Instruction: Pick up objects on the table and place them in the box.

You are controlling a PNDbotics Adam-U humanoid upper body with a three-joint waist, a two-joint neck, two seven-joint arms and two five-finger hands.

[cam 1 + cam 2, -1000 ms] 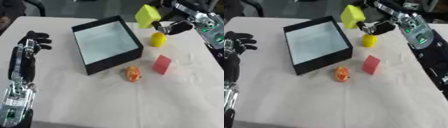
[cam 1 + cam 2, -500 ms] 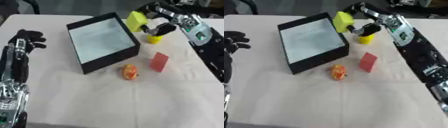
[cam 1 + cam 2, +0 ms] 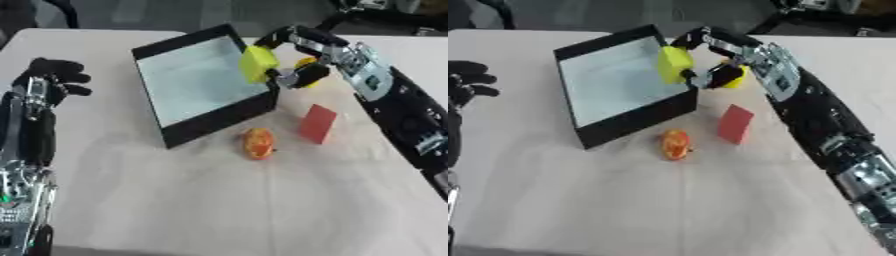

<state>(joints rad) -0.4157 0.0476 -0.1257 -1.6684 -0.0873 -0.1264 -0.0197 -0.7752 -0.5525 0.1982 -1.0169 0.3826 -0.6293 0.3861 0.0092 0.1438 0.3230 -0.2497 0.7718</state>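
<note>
The black open-topped box (image 3: 206,117) with its pale floor sits on your white-clothed desk (image 3: 219,200). Your right hand (image 3: 302,55) has its fingers curled round a yellow block (image 3: 257,63), held above the box's right wall. A yellow rounded object (image 3: 307,65) shows just behind that hand. Right of the box stands a red block (image 3: 317,123); near the box's front corner lies an orange rounded object (image 3: 258,143). Your left hand (image 3: 54,76), left of the box, is open and holds nothing.

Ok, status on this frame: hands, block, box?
Right hand shut on yellow block, over box's right wall. Left hand idle, open, table's left. Nothing blocking the box.
</note>
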